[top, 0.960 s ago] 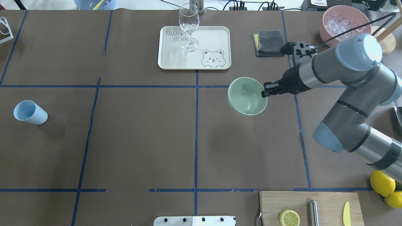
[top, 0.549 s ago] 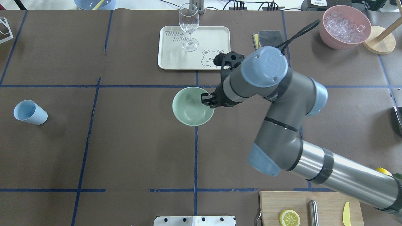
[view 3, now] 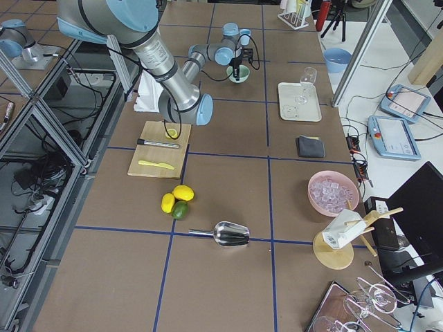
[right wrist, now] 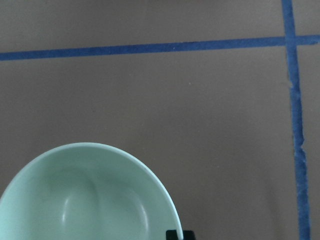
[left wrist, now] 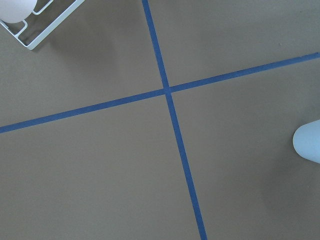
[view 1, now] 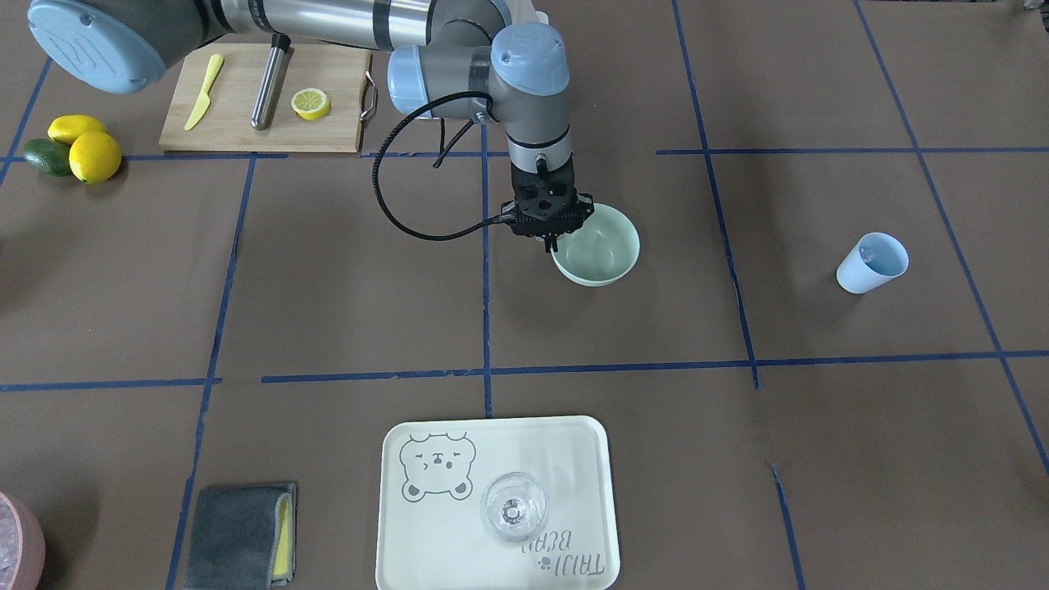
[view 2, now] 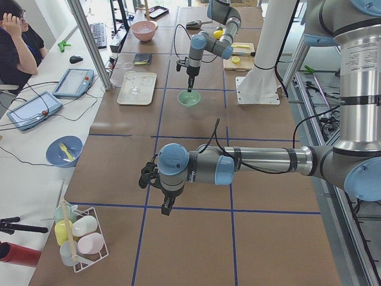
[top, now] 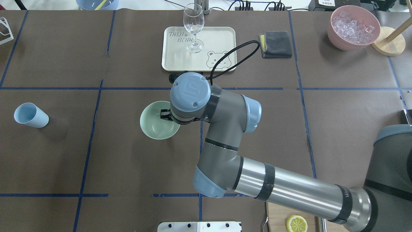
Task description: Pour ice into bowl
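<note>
My right gripper [top: 165, 114] is shut on the right rim of the pale mint-green bowl [top: 157, 121], which is upright and empty, left of the table's centre line. The bowl also shows in the front view [view 1: 602, 246] and the right wrist view [right wrist: 90, 195]; I cannot tell whether it rests on the table. The light blue cup [top: 31, 115] stands at the far left, apart from both grippers. Ice [top: 353, 25] fills a pink container at the back right. My left gripper [view 2: 166, 207] shows only in the left side view, over bare table; I cannot tell if it is open.
A cream tray [top: 222, 35] with a wine glass [top: 193, 27] stands behind the bowl. A grey cloth [top: 276, 43] lies to its right. A cutting board [view 1: 238, 123] with a lemon half [view 1: 311, 103] and several whole fruits [view 1: 78, 147] lie near the robot. A wire rack [left wrist: 30, 25] stands by the left gripper.
My right arm has carried the bowl leftward across the table, from right of the centre line to left of it. The cup has not moved.
</note>
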You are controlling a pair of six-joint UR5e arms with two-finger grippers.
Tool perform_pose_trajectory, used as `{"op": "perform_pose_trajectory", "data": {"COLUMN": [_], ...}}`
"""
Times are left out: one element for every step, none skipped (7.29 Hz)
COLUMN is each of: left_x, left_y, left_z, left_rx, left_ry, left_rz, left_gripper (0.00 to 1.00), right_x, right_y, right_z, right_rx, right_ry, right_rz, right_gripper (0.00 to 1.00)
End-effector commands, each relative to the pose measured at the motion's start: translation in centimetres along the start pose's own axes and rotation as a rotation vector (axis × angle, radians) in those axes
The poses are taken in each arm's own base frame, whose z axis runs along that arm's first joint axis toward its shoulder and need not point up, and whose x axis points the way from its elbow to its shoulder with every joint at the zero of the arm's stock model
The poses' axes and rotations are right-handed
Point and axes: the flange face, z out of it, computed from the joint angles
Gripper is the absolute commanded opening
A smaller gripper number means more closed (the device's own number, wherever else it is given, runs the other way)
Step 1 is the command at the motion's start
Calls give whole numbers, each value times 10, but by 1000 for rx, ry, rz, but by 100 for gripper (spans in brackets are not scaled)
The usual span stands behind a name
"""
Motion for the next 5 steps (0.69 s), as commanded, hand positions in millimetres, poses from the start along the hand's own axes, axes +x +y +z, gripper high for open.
{"op": "perform_pose_trajectory", "data": {"left_x": [-1,-1,-1,-1,-2], "left_y": [0,0,0,1,1], "left_z": [1,1,1,1,2], "left_rx": [-2,-3,-3,-4,-6], "left_ry": [1,1,1,0,0], "left_rz": [-2,-3,-3,-4,-8], "left_gripper": [100,100,100,100,100], "right_x": [-12,-12,-13,-15,-18], "right_y": [12,12,12,10,-1], "right_z": [11,12,12,8,-8], "right_rx": [-9,-6,-4,-1,12], "right_ry": [9,2,-4,-13,-34], "right_rz": [-5,-6,-8,-6,-10], "right_gripper": [0,27,64,100,100]}}
